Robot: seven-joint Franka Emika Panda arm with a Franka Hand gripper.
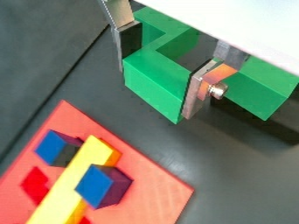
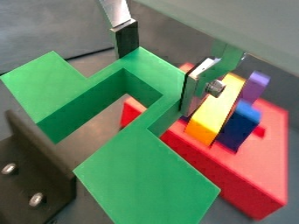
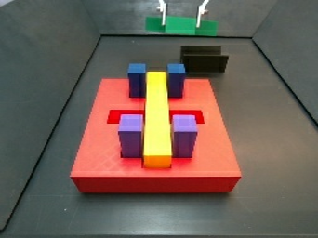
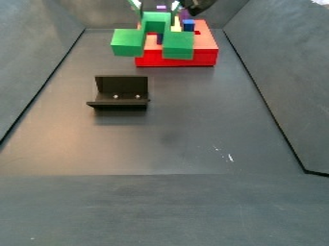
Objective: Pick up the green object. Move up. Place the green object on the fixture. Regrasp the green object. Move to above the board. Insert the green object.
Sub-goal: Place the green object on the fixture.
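— Green object [image 2: 117,114] is up in the air, isn't it? Well above the floor, pinched in the tool [image 2: 158,66].

— Yes, the two silver fingers [image 1: 205,87] are closed on the middle part of it; both wrist views show the plates clamped on either side of that part. In a side view it hangs high at the far end [image 3: 178,23], with the fixture [image 3: 204,59] below and a little to one side, and the red board [image 3: 155,149] with its yellow bar [image 3: 156,116] nearer us.

— What worries you?

— The grip. It holds only the middle part, so I'd guess the block could swing or slip as it comes down. If it lands crooked on the fixture's raised walls, the regrasp would be off.
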